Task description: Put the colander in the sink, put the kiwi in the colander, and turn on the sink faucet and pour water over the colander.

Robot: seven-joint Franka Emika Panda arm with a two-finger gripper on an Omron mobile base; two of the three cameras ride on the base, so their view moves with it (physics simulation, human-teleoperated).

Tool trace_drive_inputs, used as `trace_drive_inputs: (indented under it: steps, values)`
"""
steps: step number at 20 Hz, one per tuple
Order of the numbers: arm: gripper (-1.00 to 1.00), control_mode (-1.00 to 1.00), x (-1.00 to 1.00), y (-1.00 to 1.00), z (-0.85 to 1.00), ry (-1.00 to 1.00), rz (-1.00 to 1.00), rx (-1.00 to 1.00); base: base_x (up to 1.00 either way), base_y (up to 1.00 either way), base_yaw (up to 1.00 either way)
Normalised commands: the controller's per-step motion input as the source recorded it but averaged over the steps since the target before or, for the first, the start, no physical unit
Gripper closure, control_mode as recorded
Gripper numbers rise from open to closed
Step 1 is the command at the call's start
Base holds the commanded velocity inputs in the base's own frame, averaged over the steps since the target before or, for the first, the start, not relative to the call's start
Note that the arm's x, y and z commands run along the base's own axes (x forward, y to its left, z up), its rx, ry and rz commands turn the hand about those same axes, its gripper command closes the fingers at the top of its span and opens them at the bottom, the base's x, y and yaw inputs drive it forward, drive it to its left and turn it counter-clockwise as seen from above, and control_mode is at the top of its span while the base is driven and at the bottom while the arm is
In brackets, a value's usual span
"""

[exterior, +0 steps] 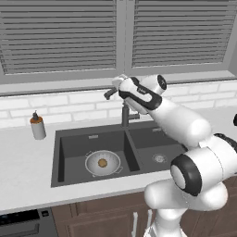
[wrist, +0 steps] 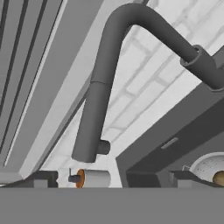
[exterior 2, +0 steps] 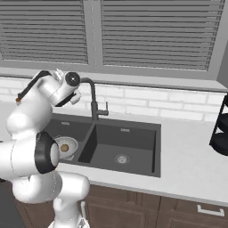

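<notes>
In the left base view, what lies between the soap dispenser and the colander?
Only bare white counter and the sink's dark left wall separate the soap dispenser from the colander, which holds the kiwi. This shows in the left base view.

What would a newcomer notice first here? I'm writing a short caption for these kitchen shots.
The white arm reaches up to the black sink faucet behind the sink, its tool beside the gooseneck. Below, the kiwi lies in the colander, which sits in the left basin. A soap dispenser stands on the counter, left of the sink.
</notes>
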Motion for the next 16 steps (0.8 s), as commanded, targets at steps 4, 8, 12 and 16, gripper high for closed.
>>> trace_drive_inputs:
  steps: [4, 8, 12, 16]
  values:
    - [-1.00, -1.00, -0.83, -0.28, 0.31, -0.06, -0.11, 0.09, 0.00, 0.00, 0.00]
    - [-1.00, -1.00, -0.81, -0.61, 0.13, 0.02, -0.15, 0.10, 0.00, 0.00, 0.00]
    - [-1.00, -1.00, -0.60, -0.79, 0.00, 0.15, -0.18, 0.10, 0.00, 0.00, 0.00]
    - [-1.00, -1.00, -0.19, -0.74, -0.03, 0.12, -0.19, 0.26, 0.00, 0.00, 0.00]
